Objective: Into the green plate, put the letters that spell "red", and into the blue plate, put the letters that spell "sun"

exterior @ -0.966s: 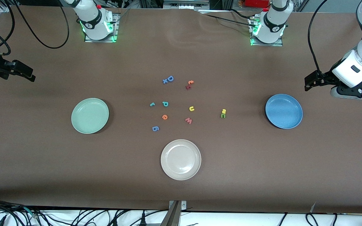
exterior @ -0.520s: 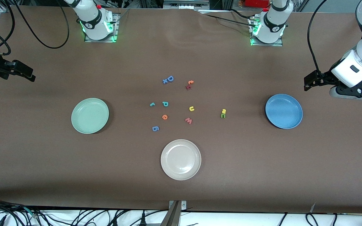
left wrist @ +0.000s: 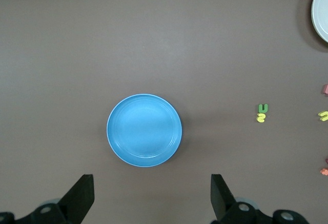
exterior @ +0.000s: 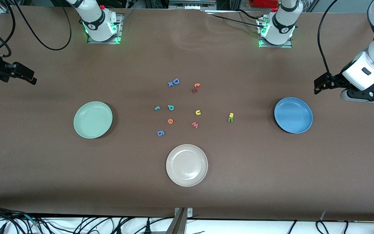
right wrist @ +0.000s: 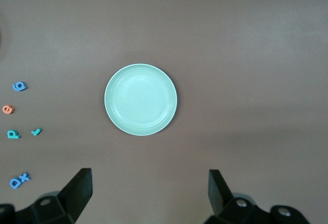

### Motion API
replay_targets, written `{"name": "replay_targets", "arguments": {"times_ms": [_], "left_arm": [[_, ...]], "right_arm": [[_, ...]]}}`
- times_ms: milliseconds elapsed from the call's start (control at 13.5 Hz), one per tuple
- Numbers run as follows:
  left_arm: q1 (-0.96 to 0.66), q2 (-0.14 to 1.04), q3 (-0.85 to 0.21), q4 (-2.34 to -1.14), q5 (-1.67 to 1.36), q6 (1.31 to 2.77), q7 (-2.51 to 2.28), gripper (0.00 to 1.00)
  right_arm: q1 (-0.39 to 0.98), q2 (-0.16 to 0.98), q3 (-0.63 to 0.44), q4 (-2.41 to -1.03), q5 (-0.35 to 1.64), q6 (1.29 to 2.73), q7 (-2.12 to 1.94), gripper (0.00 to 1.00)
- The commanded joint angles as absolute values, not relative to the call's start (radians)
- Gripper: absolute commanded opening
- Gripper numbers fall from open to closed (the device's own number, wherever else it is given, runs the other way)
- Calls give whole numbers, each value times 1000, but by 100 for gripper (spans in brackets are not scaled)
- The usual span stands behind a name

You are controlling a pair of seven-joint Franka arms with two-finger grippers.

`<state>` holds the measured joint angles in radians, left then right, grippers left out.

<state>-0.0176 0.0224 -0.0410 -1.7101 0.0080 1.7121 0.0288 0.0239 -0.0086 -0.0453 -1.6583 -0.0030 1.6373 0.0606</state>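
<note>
Left arm has kept still since a second ago; all else unmoved. Left gripper (left wrist: 148,196) jaws spread, empty, high by the blue plate (exterior: 293,115). Right gripper (right wrist: 146,193) spread, empty, waiting by the green plate (exterior: 93,119). Beige plate (exterior: 186,165) nearest the camera. Between the coloured plates (both bare): teal r (exterior: 157,108), teal d (exterior: 170,107), orange e (exterior: 170,121), yellow u (exterior: 198,112), green n (exterior: 230,120) touching yellow s (exterior: 231,115).
</note>
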Motion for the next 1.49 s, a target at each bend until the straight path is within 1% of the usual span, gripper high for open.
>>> {"name": "replay_targets", "arguments": {"times_ms": [0, 1412], "left_arm": [[-15, 14, -38, -1707, -28, 1713, 71, 100], [-18, 17, -38, -1690, -26, 1713, 72, 100]], "right_arm": [[26, -5, -44, -1635, 5, 1615, 74, 100], [29, -3, -40, -1634, -2, 1595, 71, 100]]}}
